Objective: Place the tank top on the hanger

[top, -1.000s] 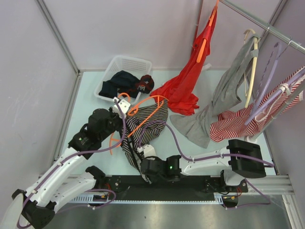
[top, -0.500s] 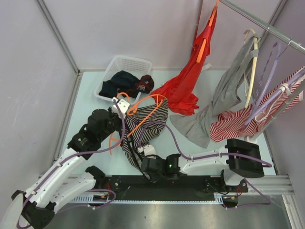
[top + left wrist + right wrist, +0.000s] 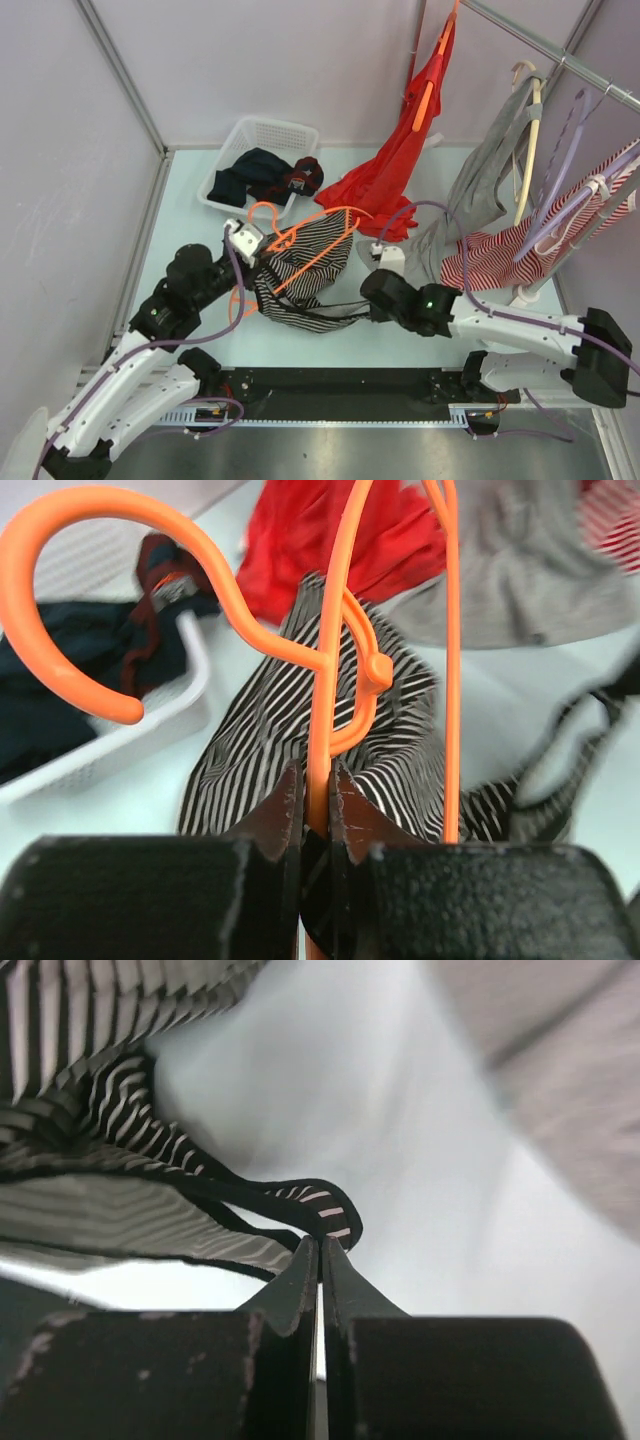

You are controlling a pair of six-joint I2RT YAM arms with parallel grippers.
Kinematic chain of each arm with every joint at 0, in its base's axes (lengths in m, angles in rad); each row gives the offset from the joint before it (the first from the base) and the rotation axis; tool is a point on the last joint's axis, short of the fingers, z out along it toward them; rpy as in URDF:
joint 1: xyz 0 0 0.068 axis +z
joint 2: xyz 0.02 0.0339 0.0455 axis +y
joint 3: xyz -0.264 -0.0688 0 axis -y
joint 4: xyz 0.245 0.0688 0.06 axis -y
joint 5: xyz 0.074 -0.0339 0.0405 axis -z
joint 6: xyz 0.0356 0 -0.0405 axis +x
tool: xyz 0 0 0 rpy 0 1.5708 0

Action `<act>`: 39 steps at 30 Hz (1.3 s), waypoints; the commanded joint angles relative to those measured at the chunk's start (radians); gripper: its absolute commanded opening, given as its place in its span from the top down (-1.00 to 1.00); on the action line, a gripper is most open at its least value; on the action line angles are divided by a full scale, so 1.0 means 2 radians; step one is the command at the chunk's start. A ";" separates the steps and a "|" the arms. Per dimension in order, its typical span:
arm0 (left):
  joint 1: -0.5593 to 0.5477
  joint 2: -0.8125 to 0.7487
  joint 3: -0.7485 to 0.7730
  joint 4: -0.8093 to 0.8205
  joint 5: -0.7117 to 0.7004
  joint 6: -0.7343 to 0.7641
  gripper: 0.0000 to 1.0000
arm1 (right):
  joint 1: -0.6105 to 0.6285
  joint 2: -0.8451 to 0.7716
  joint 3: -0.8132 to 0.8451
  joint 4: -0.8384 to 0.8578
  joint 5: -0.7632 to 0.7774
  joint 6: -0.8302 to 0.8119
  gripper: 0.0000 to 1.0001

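The tank top [image 3: 318,238], thinly striped black and white, lies bunched on the pale table in front of the basket. The orange hanger [image 3: 312,255] lies slanted across it. My left gripper [image 3: 266,262] is shut on the hanger's bar; in the left wrist view the jaws pinch that bar [image 3: 318,780] below the hook [image 3: 60,540], with the striped cloth [image 3: 255,745] behind. My right gripper [image 3: 363,292] is shut on the tank top's dark-edged strap [image 3: 325,1203], which is drawn out to the right of the bunch.
A white basket [image 3: 240,135] of dark clothes stands at the back left. On the rail [image 3: 560,55] at the right hang a red garment [image 3: 395,175], a grey one [image 3: 480,190] and a red-and-white striped one [image 3: 495,258], their hems on the table.
My right gripper has shut on the strap and swung from the near edge out to the right, stretching the tank top. The left arm has drawn the hanger slightly nearer.
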State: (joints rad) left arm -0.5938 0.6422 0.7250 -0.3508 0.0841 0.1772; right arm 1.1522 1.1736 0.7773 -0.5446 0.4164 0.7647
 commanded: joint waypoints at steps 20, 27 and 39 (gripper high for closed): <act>-0.005 -0.040 -0.020 0.070 0.183 0.001 1.00 | -0.108 -0.134 0.080 -0.134 0.156 -0.084 1.00; -0.018 -0.034 -0.021 0.071 0.180 0.003 1.00 | -0.109 -0.156 0.108 -0.158 0.177 -0.094 1.00; -0.035 -0.019 -0.019 0.064 0.155 0.007 1.00 | -0.109 -0.172 0.153 -0.166 0.154 -0.104 1.00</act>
State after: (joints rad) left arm -0.6525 0.5961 0.6823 -0.2634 0.4103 0.1844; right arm 0.9382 0.8532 1.0302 -0.8692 0.7090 0.5690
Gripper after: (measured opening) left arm 0.106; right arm 0.010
